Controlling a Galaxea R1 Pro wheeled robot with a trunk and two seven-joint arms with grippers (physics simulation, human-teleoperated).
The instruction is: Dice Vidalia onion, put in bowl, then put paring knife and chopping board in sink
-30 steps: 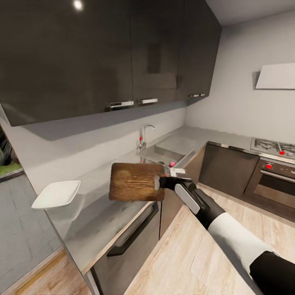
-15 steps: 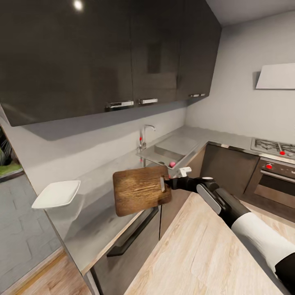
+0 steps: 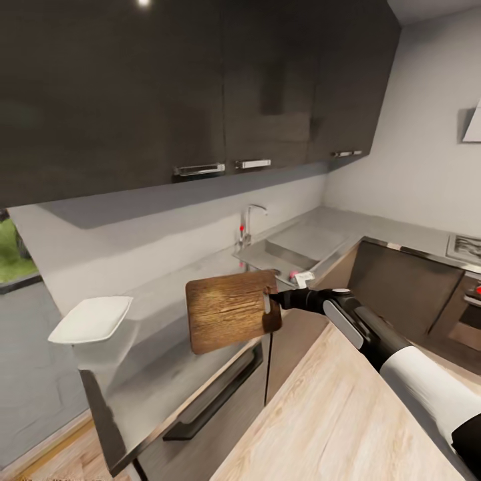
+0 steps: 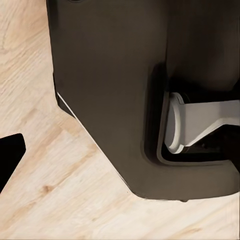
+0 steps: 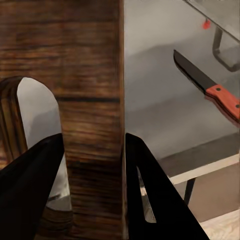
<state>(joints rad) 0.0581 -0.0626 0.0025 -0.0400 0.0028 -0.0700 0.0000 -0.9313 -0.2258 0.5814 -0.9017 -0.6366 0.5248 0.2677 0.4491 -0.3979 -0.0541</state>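
kitchen: black upper cabinets, grey counter (image 3: 167, 364) with sink (image 3: 294, 246) at far end
right jaws (image 3: 272, 300): clamped on chopping board (image 3: 227, 308) at its slot end, board held in air over counter edge
change: view swung left since a moment ago; board barely moved, slightly tilted, carry to sink seems underway
paring knife (image 5: 212, 90): on counter just beyond jaws, toward tap (image 3: 248, 220)
bowl (image 3: 90, 319): well left of jaws
left jaws: can't tell
obstacle: tap, knife near drop path

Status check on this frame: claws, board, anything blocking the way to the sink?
Right claw shut on chopping board, held above countertop. Sink ahead. Paring knife on counter. Path clear.
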